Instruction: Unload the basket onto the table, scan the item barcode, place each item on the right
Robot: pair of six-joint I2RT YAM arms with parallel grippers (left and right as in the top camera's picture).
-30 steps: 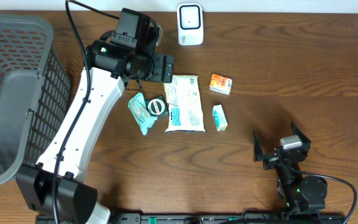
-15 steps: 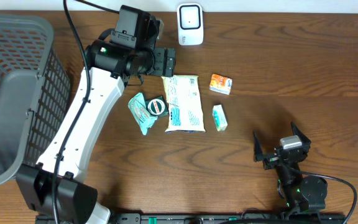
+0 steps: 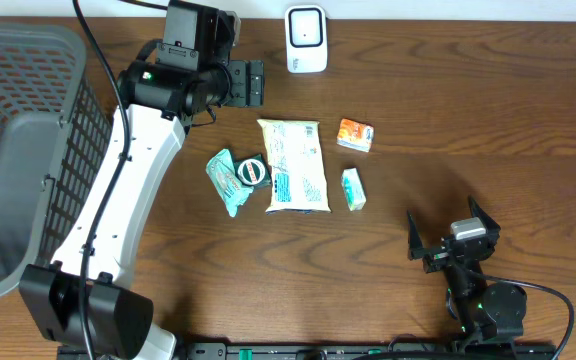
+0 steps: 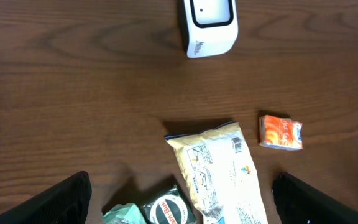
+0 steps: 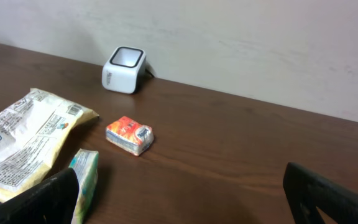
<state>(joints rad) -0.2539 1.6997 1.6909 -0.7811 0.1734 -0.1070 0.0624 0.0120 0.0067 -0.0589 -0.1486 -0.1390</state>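
Observation:
A white barcode scanner (image 3: pixel 306 38) stands at the table's back edge, also in the left wrist view (image 4: pixel 209 25) and right wrist view (image 5: pixel 124 68). The items lie mid-table: a cream bag (image 3: pixel 295 165) with a barcode facing up (image 4: pixel 237 144), an orange packet (image 3: pixel 355 134), a small green-white packet (image 3: pixel 353 189), a teal packet (image 3: pixel 225 180) and a black round-labelled packet (image 3: pixel 252 170). My left gripper (image 3: pixel 258 84) hangs open and empty above the table, left of the scanner and behind the items. My right gripper (image 3: pixel 448 225) rests open and empty at the front right.
A large grey mesh basket (image 3: pixel 28 150) fills the left side of the table. The left arm's white link (image 3: pixel 118 200) reaches from the front left to the back. A pale wall (image 5: pixel 229 37) runs behind the scanner.
The left gripper has moved left and toward the back edge, away from the cream bag's top corner. The items and the right arm have not moved.

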